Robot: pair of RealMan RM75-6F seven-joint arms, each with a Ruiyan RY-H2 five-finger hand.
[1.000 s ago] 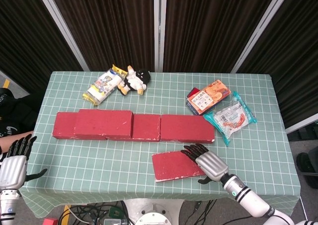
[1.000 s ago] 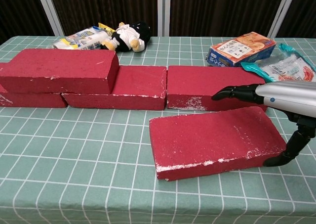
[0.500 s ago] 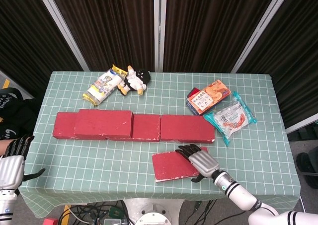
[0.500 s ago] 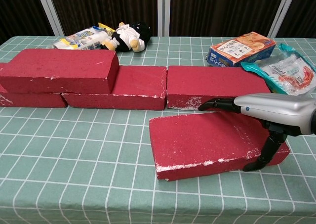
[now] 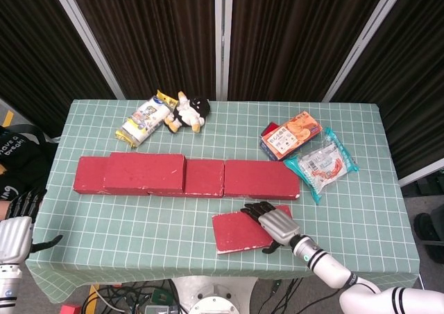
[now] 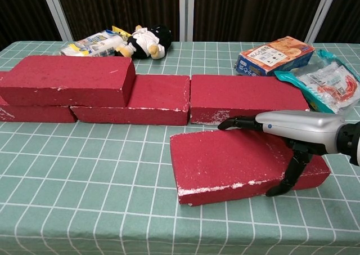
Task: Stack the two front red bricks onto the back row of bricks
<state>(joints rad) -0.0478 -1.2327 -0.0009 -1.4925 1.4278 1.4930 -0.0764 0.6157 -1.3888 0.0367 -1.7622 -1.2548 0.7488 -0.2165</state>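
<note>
Writing on the orange box and the snack packets is too small to read; the front red brick lies at six o'clock of the back row of bricks, just beside it; the right hand spans the brick's right part, fingers over its top pointing to nine o'clock, thumb down at its near face, gripping it; the left hand hangs off the table's nine-o'clock edge, fingers spread, holding nothing.

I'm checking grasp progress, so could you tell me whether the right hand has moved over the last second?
Yes. The right hand has slid leftward across the front red brick, away from the snack packet; the brick itself has not shifted.
</note>
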